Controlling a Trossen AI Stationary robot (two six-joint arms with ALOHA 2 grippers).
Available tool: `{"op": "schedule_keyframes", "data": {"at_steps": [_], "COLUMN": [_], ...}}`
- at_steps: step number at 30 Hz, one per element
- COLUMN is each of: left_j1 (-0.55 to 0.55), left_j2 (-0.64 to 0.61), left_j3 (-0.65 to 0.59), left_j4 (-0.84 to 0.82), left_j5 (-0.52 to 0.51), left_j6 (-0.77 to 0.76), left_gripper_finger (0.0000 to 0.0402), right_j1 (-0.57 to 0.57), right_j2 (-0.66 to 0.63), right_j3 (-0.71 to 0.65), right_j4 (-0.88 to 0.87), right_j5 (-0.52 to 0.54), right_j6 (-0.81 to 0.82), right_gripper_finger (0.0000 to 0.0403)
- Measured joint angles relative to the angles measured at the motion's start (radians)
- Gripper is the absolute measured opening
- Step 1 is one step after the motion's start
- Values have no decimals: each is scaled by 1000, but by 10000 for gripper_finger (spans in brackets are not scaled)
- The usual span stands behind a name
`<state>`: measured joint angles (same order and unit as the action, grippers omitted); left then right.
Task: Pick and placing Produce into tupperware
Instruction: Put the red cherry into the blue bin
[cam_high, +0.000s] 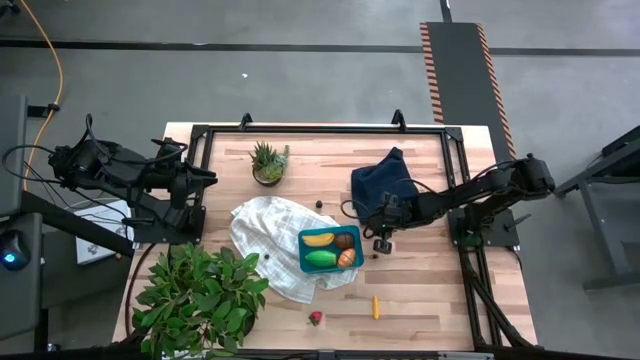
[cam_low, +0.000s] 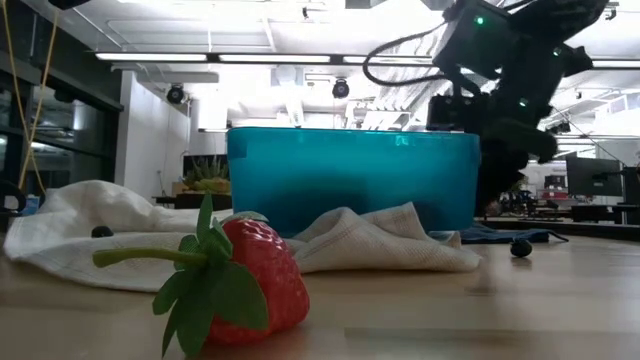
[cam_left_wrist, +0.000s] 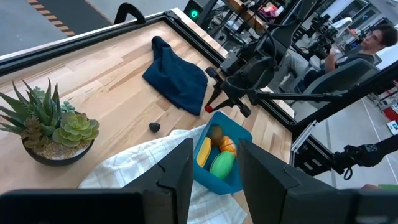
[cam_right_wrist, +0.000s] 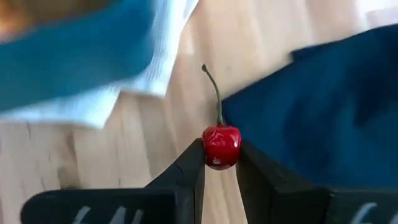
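The teal tupperware (cam_high: 330, 262) stands open on a white checked cloth (cam_high: 268, 232) and holds a yellow banana (cam_high: 318, 239), a green fruit (cam_high: 320, 257), a brown round one (cam_high: 345, 241) and an orange wedge (cam_high: 347, 258). My right gripper (cam_high: 383, 240) is just right of the box, shut on a small red cherry (cam_right_wrist: 221, 146). A strawberry (cam_high: 316, 318) and a tiny carrot (cam_high: 376, 306) lie on the table near its near edge. A dark berry (cam_high: 319, 205) lies beyond the cloth. My left gripper (cam_left_wrist: 214, 180) waits open at the table's left edge. My right gripper pinches the cherry's red body (cam_right_wrist: 221, 149) between its two fingertips (cam_right_wrist: 194, 163), one on each side. Its thin stem (cam_right_wrist: 215, 93) sticks out past the fingers, free. The fingers slant down from the table's right side. Whether the cherry is clear of the table I cannot tell.
A dark navy cloth (cam_high: 385, 180) lies crumpled behind the right gripper. A potted succulent (cam_high: 267, 163) stands toward the far edge, and a big leafy plant (cam_high: 200, 290) fills the near left corner. More dark berries (cam_high: 266, 256) (cam_low: 520, 246) lie about. Bare wood shows right of the carrot.
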<state>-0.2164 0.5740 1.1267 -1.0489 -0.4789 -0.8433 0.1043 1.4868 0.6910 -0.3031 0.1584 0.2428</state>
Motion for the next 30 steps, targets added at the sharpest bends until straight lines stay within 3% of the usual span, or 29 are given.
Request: {"op": "schedule_keyframes", "data": {"at_steps": [8, 17, 30], "left_j1": [0, 0, 0], "left_j2": [0, 0, 0], "left_j3": [0, 0, 0], "left_j4": [-1, -1, -1], "left_j5": [0, 0, 0], "left_j6": [0, 0, 8], "left_gripper_finger": [111, 111, 111], "right_j1": [0, 0, -50], "right_j2": [-1, -2, -4], "right_j3": [70, 155, 344], "right_j4": [-3, 0, -138], "right_j5": [153, 257, 278], "right_j6": [73, 74, 114], "right_gripper_finger": [60, 60, 60]}}
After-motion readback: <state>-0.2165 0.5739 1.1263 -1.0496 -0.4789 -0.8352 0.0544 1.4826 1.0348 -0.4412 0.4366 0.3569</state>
